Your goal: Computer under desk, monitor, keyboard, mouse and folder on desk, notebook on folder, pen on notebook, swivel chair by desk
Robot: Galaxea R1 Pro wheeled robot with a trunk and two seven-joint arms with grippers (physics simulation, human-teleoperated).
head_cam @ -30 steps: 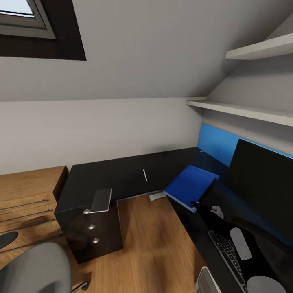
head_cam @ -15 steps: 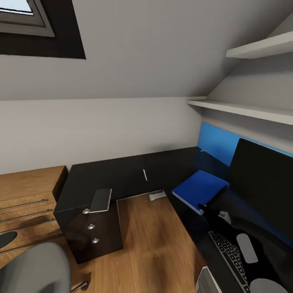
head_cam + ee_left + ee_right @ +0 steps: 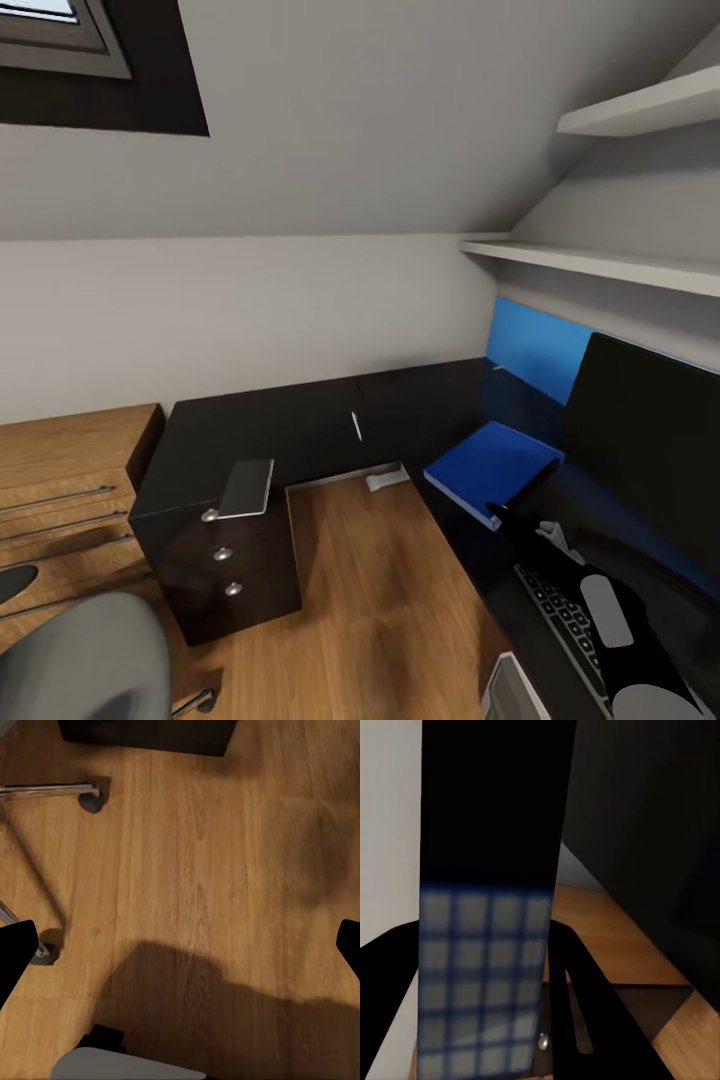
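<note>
The right claw (image 3: 497, 512) is clamped on the near edge of the blue folder (image 3: 490, 464), which lies on the black worktop (image 3: 270, 430) just beside the monitor (image 3: 650, 440). In its wrist view the folder (image 3: 484, 967) stands edge-on between the fingers. The left claw (image 3: 180, 945), fingers apart, hangs over wooden floor (image 3: 195, 855) by the swivel chair (image 3: 45, 791) base. Since a second ago the folder has slid toward the monitor.

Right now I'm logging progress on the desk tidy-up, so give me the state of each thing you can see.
folder: flat on the desk, beside the monitor, right gripper at its near edge.
monitor: upright on the desk, screen dark.
keyboard: flat on the desk, partly under the right arm.
notebook: on the desk corner above the drawers.
pen: lying loose on the desk.
drawers: closed.
left gripper: open, over bare floor.
</note>
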